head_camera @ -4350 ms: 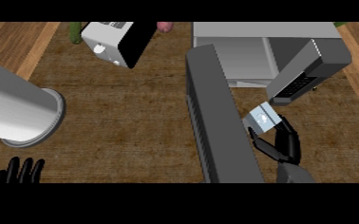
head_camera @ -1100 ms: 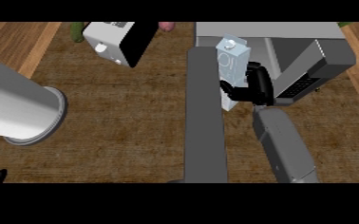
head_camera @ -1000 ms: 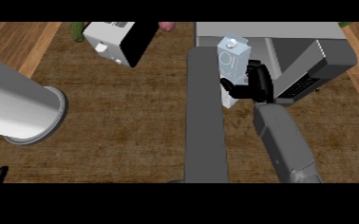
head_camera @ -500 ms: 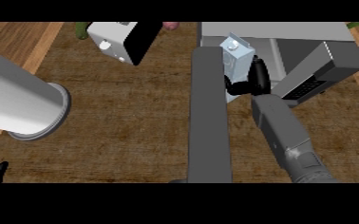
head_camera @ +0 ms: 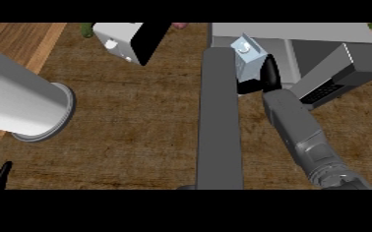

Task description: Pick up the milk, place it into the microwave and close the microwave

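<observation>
Head view shows the right robot hand [head_camera: 267, 76] curled around the milk carton [head_camera: 248, 59] at 1 o'clock, at the open microwave [head_camera: 320, 44], beside its door [head_camera: 219, 123]. Only a fingertip of the left robot hand [head_camera: 4, 170] shows at 8 o'clock; its state I cannot tell.

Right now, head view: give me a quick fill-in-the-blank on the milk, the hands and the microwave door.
1. The milk carton is held by the robot's ____ hand.
2. The microwave door stands ____.
3. The carton is at the mouth of the ____.
4. The left hand shows at the view's lower ____ edge.

Missing words: right; open; microwave; left
</observation>
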